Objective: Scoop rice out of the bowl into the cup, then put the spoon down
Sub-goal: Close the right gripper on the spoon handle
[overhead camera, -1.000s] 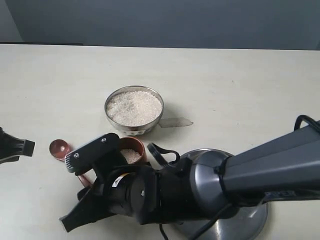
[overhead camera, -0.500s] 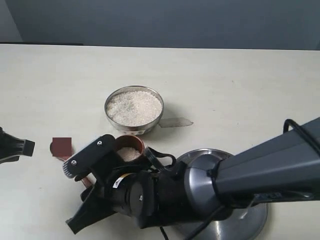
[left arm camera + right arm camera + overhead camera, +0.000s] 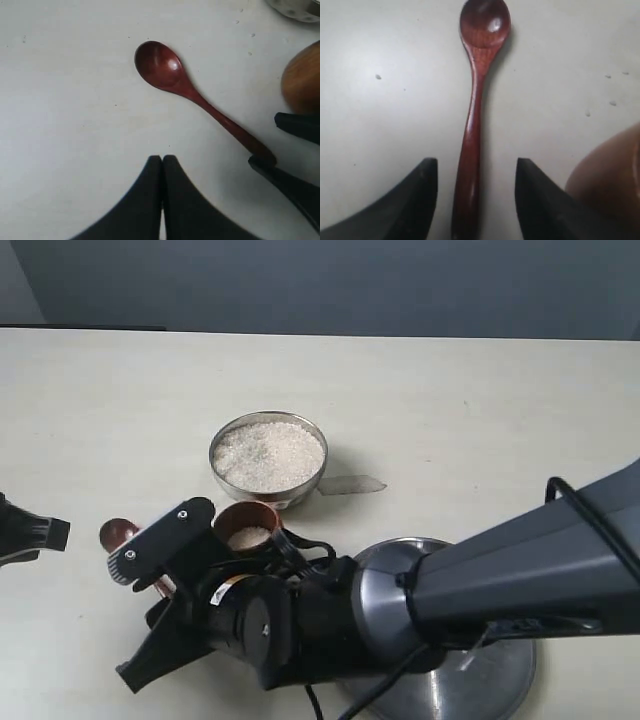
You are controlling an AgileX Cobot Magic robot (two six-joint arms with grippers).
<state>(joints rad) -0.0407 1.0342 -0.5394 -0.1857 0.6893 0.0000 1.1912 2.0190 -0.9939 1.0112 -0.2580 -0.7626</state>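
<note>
Table [image 3: 480, 400]: pale cream and matt. It carries everything here.
My right arm [image 3: 480, 590]: dark grey and bulky. It reaches in from the lower right of the exterior view and covers much of what lies beneath it.
Plate [image 3: 497, 687]: flat, shiny steel. A large piece and part of the rim show past my arm.
Bowl [image 3: 290, 498]: small, round steel with a thin rim. It sits mid-table in full view, behind the cup.
Rice [image 3: 268, 455]: a white mound filling the bowl almost to the rim. A smaller pale patch lies inside the cup.
Cup [image 3: 302, 80]: reddish-brown wood with a rounded side. It stands just in front of the bowl, close beside my right claw, and both wrist views cut it off at the edge.
Spoon [image 3: 474, 130]: slim, dark red wood with a glossy, empty round scoop. It lies flat on the table left of the cup. From outside only the scoop and a bit of the handle show, and the end of the handle runs out of the right wrist view.
My right claw [image 3: 475, 162]: spread wide and gripping nothing. One finger sits on each side of the handle, with bare table showing between.
My left claw [image 3: 162, 160]: tips pressed together and empty, at the far left near the spoon's scoop.
Scrap [image 3: 352, 484]: thin, grey and flat, beside the bowl; possibly tape, too small to tell.
Loose grains [image 3: 611, 102]: a few white specks near the cup.
</note>
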